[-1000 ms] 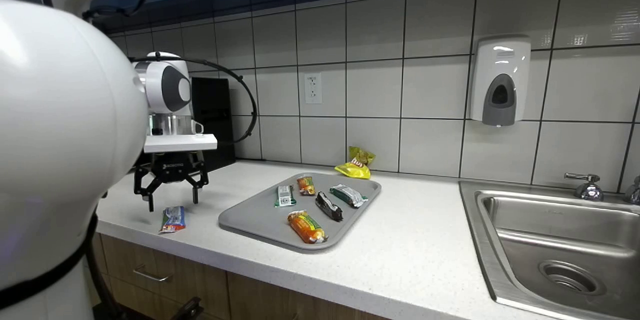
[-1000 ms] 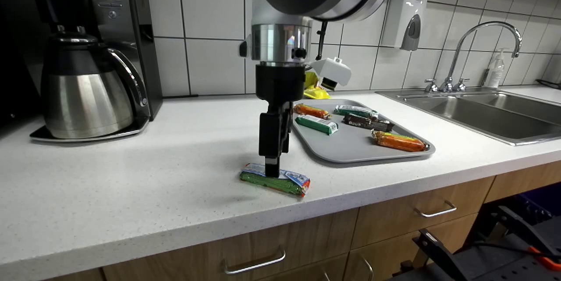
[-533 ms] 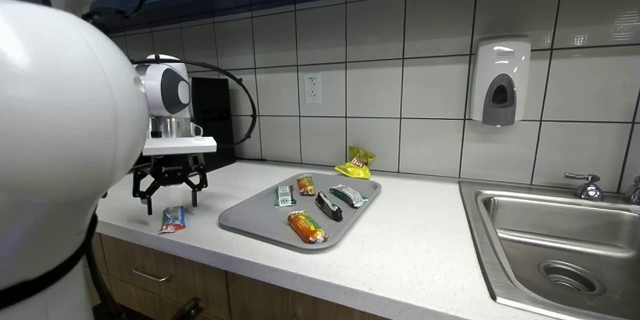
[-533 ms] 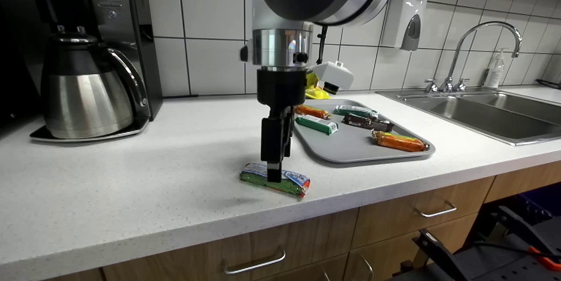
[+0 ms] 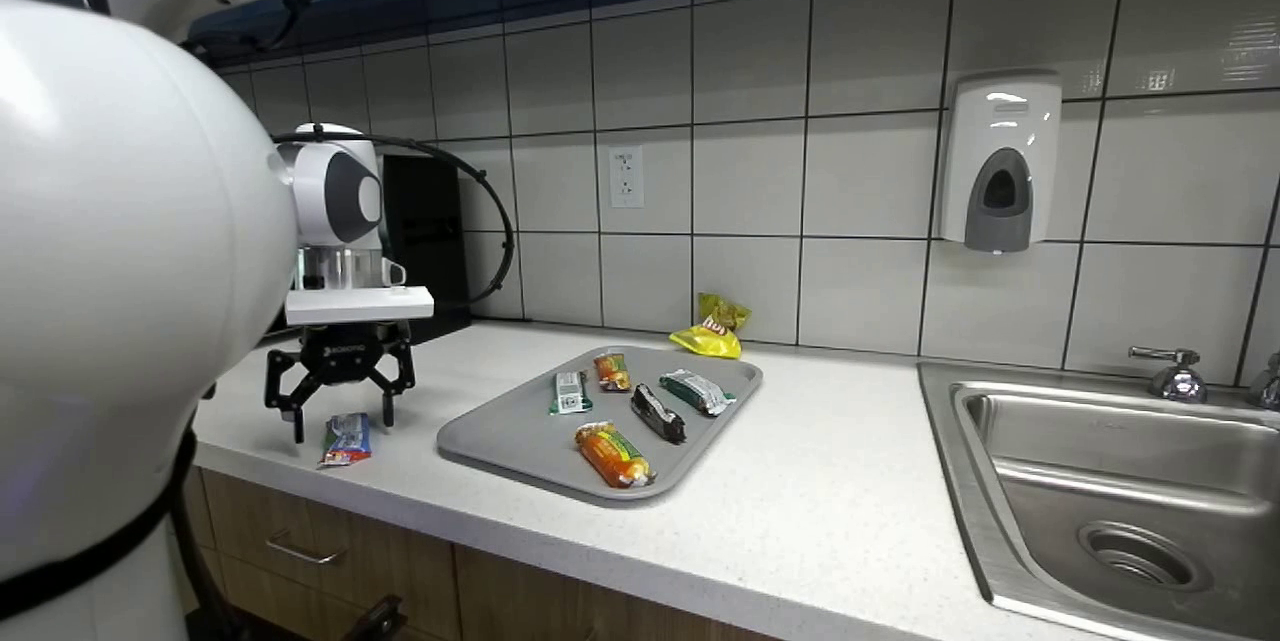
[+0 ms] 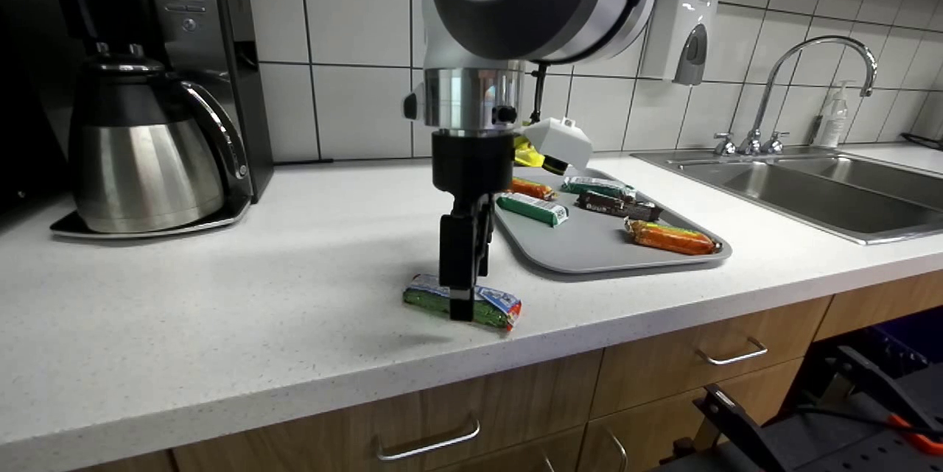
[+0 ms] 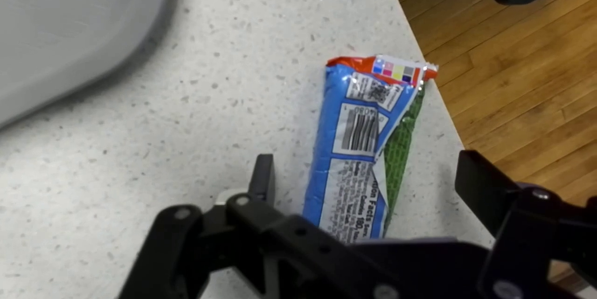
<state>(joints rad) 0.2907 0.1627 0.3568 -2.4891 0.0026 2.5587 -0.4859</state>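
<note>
Wrist view alone shows the barcode (image 7: 360, 128) on the wrapped bar (image 7: 357, 154) beneath the gripper (image 7: 366, 168), its jaws spread apart.

In an exterior view, a coffee maker (image 6: 190, 52) stands upper left; a white dispenser (image 6: 674, 30) hangs upper right.

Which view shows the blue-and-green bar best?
Wrist view: the bar appears largest, barcode visible, end effector hiding one end. Both exterior views show it smaller; in an exterior view, a finger partly covers it.
</note>
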